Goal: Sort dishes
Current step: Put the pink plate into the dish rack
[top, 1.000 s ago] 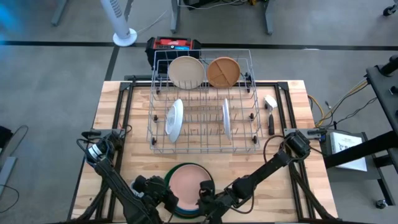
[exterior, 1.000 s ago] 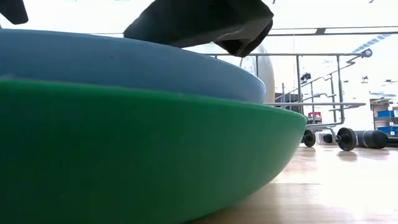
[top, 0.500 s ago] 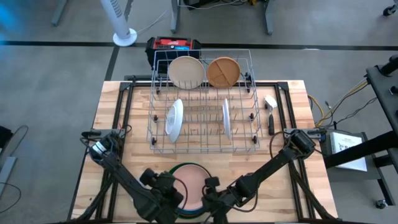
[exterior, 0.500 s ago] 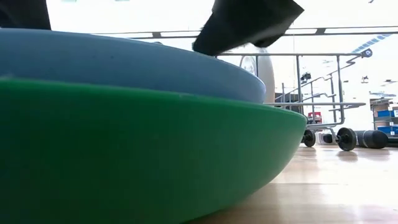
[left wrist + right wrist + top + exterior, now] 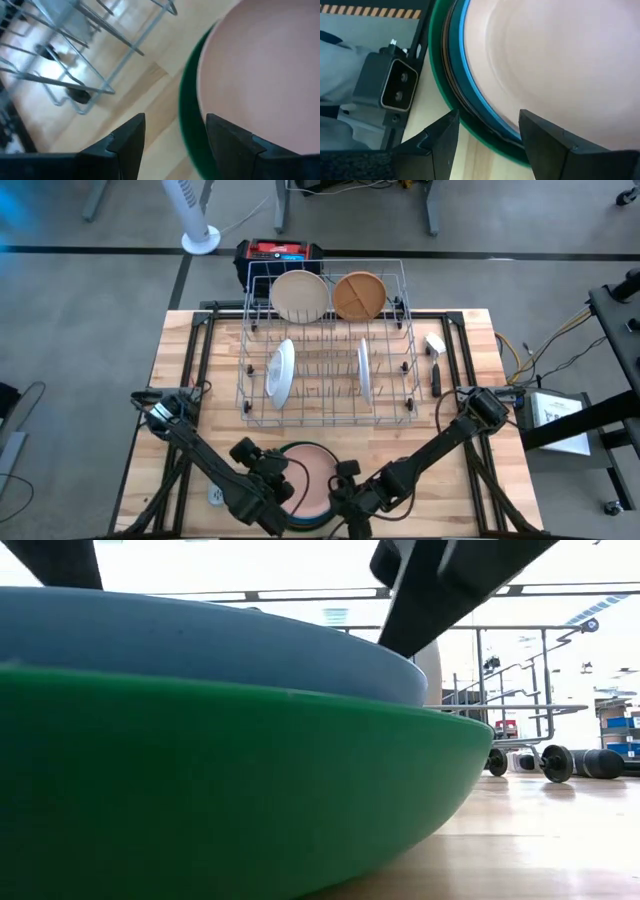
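A stack of dishes sits at the table's near edge: a pink plate (image 5: 310, 478) on top, a blue one (image 5: 200, 640) and a dark brown rim (image 5: 454, 95) under it, and a large green one (image 5: 220, 790) resting on the table. My left gripper (image 5: 175, 137) stands open at the stack's left rim, with the green rim (image 5: 189, 105) showing between its fingers. My right gripper (image 5: 487, 135) stands open at the stack's near right rim. A cream plate (image 5: 299, 295), a tan plate (image 5: 359, 295) and two white plates (image 5: 281, 372) stand on edge in the wire rack (image 5: 400, 395).
The rack fills the table's middle and far part. A tool with a white head and a dark handle lies right of it. A small grey camera (image 5: 395, 90) sits beside the stack at the near edge. A small white object (image 5: 215, 495) lies left of my left arm.
My left gripper has moved toward the table's far side, up to the stack's left rim, and has rolled about its own axis. My right gripper has moved forward over the stack's right rim. The dishes have stayed still.
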You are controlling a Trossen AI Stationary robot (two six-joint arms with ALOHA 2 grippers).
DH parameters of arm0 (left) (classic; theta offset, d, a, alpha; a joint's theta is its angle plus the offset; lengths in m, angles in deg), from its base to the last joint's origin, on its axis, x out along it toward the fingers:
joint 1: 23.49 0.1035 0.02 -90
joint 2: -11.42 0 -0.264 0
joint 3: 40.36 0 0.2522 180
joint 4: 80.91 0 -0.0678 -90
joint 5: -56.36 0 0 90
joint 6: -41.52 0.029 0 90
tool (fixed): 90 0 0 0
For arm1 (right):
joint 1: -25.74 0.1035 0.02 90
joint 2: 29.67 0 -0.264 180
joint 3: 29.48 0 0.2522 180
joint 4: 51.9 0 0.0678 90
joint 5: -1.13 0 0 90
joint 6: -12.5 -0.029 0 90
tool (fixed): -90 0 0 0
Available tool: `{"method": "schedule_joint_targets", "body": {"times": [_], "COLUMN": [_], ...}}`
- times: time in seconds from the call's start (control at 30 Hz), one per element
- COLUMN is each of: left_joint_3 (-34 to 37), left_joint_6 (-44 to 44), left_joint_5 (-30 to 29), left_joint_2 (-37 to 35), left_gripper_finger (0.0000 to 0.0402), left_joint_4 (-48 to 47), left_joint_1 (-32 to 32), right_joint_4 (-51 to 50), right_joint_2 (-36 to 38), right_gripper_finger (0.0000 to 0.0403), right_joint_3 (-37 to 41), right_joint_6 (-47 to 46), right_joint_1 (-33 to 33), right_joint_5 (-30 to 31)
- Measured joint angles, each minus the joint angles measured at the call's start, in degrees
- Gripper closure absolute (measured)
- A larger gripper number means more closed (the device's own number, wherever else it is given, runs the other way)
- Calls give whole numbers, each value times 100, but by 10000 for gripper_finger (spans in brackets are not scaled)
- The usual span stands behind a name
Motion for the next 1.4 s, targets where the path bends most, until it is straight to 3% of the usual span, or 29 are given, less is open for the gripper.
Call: {"method": "schedule_joint_targets", "body": {"times": [0.27,0.4,0.57,0.77,1.03,1.4], "left_joint_3": [269,970,1917,2337,2462,2495], "left_joint_6": [161,732,846,-307,-381,-285], "left_joint_5": [-340,-334,-209,321,391,464], "left_joint_2": [-992,-1481,-1794,-1614,-1389,-1034], "left_gripper_finger": [203,203,203,203,203,209], "left_joint_4": [207,1594,3558,3063,3230,3502], "left_joint_1": [-35,-138,-152,69,166,179], "right_joint_4": [-385,-442,-380,696,1704,1725], "right_joint_2": [452,797,1378,1963,2263,2259], "right_gripper_finger": [203,202,203,196,190,186], "right_joint_3": [144,504,1239,2180,2903,2953], "right_joint_6": [-34,-267,-874,-1344,-1586,-1605], "right_joint_1": [17,102,267,393,439,437], "right_joint_5": [15,205,751,985,1054,1080]}}
